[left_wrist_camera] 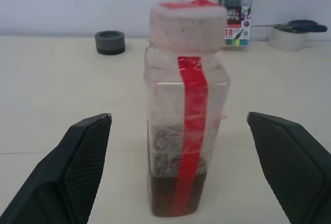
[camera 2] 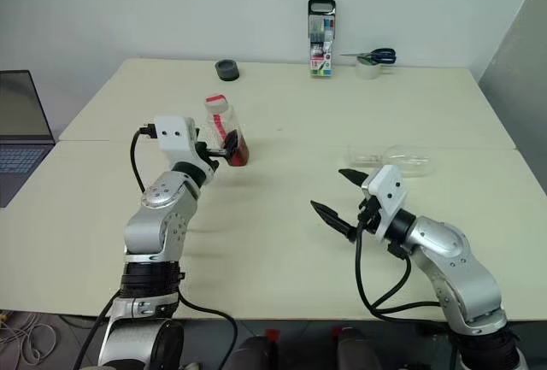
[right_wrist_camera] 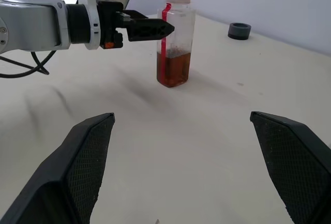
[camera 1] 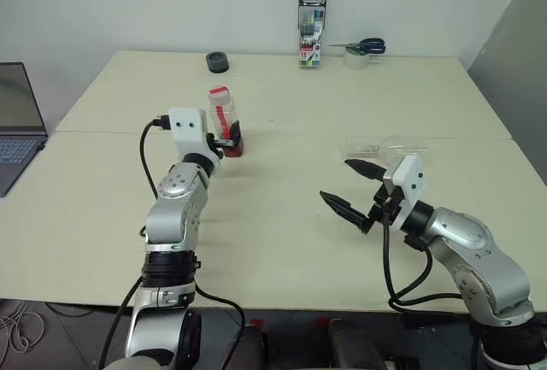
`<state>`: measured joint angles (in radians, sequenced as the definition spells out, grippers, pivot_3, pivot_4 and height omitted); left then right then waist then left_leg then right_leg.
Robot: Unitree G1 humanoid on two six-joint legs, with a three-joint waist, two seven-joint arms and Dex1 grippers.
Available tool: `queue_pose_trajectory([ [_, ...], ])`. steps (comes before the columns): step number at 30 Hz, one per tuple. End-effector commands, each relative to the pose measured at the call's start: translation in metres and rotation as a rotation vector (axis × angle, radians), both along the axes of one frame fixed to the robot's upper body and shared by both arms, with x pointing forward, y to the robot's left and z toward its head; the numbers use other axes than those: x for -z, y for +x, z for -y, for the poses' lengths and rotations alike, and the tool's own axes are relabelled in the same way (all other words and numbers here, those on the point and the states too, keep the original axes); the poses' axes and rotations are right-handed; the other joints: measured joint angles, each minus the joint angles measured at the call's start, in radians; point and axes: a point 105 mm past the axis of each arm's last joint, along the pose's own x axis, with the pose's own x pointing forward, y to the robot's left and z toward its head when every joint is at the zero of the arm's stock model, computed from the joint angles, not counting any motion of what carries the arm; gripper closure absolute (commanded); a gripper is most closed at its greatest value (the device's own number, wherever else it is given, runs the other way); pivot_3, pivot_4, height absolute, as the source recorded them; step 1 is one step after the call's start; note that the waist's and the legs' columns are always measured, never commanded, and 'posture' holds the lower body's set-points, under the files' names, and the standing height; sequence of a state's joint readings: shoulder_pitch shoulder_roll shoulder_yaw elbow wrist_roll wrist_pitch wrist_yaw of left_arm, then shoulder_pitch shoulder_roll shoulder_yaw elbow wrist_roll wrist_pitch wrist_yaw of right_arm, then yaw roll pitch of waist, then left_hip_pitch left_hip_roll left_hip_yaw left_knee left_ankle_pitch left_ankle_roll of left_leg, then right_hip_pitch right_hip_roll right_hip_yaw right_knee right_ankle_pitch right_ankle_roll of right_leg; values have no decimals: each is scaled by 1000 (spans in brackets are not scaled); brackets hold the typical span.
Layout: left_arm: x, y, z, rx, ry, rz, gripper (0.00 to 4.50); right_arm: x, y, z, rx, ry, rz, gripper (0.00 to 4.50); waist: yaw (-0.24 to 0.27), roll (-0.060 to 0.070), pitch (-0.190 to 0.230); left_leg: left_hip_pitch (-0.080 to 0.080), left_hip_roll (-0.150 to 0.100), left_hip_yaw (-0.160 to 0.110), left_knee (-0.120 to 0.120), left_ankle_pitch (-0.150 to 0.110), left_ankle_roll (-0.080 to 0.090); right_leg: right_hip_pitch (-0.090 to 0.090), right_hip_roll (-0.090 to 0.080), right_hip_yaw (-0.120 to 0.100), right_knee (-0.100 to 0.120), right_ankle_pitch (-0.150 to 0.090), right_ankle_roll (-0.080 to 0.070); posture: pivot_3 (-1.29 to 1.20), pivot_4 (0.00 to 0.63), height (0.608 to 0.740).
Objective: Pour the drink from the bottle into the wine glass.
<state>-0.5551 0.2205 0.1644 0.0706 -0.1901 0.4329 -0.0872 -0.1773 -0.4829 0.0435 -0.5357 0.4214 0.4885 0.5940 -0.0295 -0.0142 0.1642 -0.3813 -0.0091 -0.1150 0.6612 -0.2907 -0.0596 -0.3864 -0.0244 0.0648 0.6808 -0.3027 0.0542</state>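
Nearest to me, my right tool (camera 1: 349, 186) hangs just above the near half of the bench (camera 1: 282, 242), fingers spread wide, holding and touching nothing. Bare bench surface lies around it, with open room between it and my left tool (camera 2: 224, 149) and toward the near edge. The wine glass (camera 1: 395, 143) lies on its side on the bench just beyond my right tool, apart from it, closer to the right edge than to the centre. My left tool is level, reaching forward, its fingers wide open to either side of the bottle (left_wrist_camera: 185, 115); the left wrist view shows a clear gap on both sides, so no contact and no grip. The bottle stands upright on the bench, left of centre, capped, with the drink (right_wrist_camera: 173, 70) sitting as a shallow dark layer at its bottom. A seam (camera 1: 410, 137) between two bench tops runs across just behind the bottle and the glass. Well beyond, along the far edge by the wall, stand a marker-pen case (camera 1: 311, 29) upright, a tape roll (camera 1: 356, 60) with scissors (camera 1: 366, 45) on it, and a dark round object (camera 1: 218, 62). A laptop (camera 1: 17, 122) sits off the left edge of the bench, clear of both arms.
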Motion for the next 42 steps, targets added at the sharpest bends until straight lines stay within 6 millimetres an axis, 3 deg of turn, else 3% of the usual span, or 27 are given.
queue_pose_trajectory([
  [1, -20, 7, -1, -21, 6, 50, 20, -14, 0, -2, -7, 18, 50, 0, 0, 0, 0, 0, 0, 0, 0, 0, 0, 0, 0, 0, 0, 0, 0, 0, 150, 740],
  [22, -30, 43, 10, -21, 44, 42, 20, -27, 4, -5, -12, 25, 59, 0, 0, 0, 0, -1, -1, 0, 0, 2, -3, -1, 0, 0, 0, 0, 0, 0, 150, 740],
  [42, -36, 56, 16, -6, 84, 57, 20, -29, 4, -5, -10, 20, 58, 0, 0, -1, 0, -1, -4, 0, 0, 2, -3, -1, 0, 0, 0, 0, 0, 0, 150, 740],
])
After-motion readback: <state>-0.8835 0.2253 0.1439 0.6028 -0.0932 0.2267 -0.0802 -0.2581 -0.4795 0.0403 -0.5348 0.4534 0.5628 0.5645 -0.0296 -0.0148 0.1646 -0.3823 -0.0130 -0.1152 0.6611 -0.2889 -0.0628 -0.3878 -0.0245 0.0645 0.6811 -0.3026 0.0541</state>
